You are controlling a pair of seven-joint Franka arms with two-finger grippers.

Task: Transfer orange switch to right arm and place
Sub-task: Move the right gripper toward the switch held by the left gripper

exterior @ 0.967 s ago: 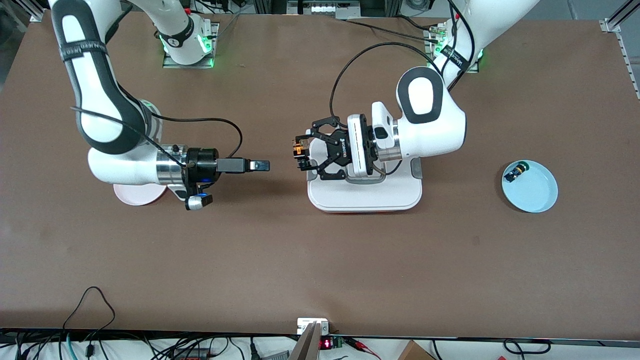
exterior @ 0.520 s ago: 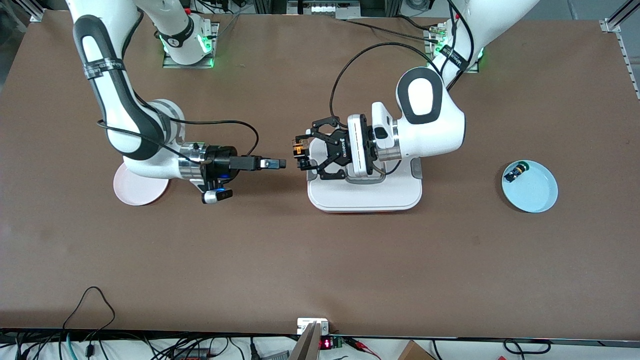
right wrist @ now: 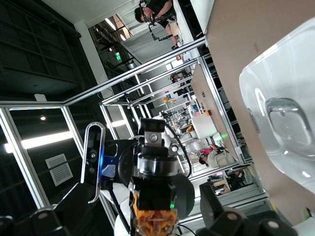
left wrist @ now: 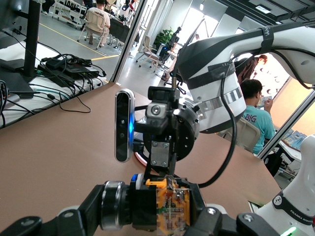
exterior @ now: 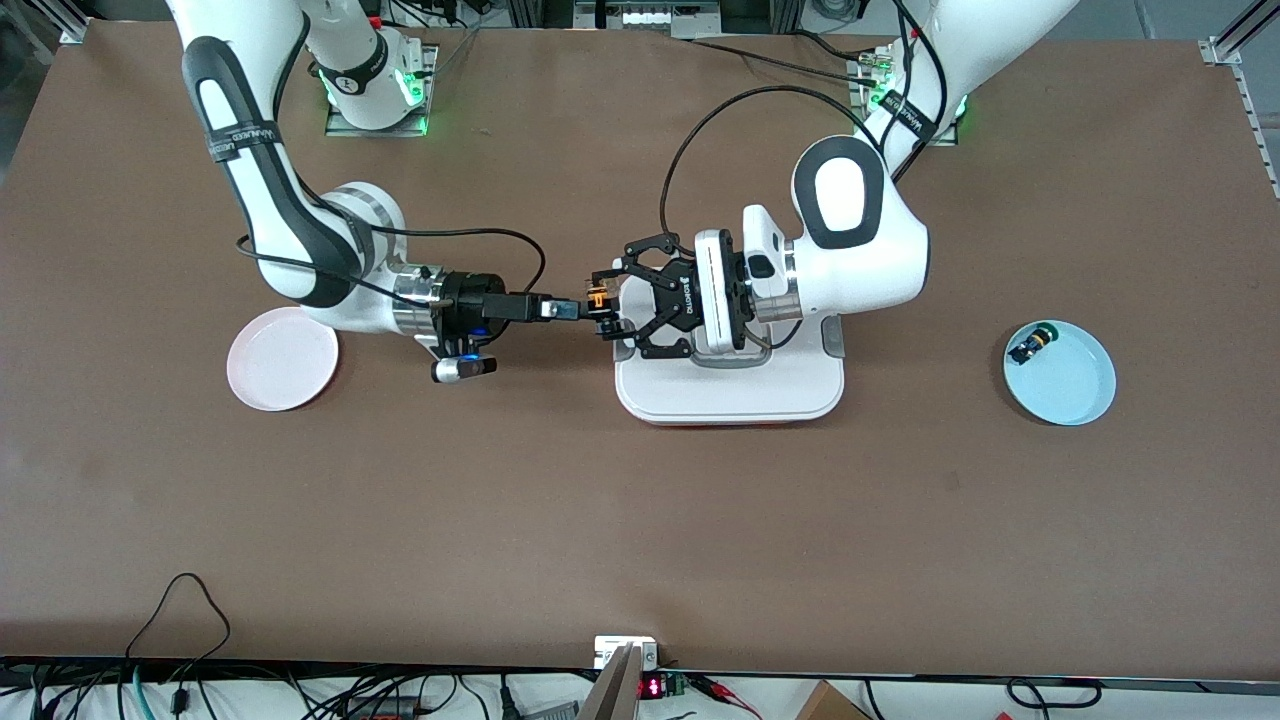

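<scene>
So the left gripper [exterior: 604, 305] is pinching the orange switch [exterior: 597, 300] up in the air, just off the edge of the white tray [exterior: 730, 395] toward the right arm's end of the table. The right gripper [exterior: 572, 311] sits level with it, tips right at the switch, fingers spread and not clamped on anything yet. From the left wrist view you can see the switch [left wrist: 167, 204] gripped between the left's pads, with the right gripper [left wrist: 162, 164] nose-on right over it.

What I'd worry about: the left's fingers already cover both ends of that switch, so the right has just the bare middle to bite on. If it closes slightly off, it could nip a corner and the thing twists or pops out. It could also just clamp onto the left's fingertips instead. Worst case is timing: if the left lets go before the right really has it, the switch drops to the table and probably bounces somewhere annoying.

After that it has to get to a plate, I'd guess the pink plate [exterior: 282, 372] on the right arm's end. The blue plate [exterior: 1075, 395] already holds the green-capped part [exterior: 1030, 345]
</scene>
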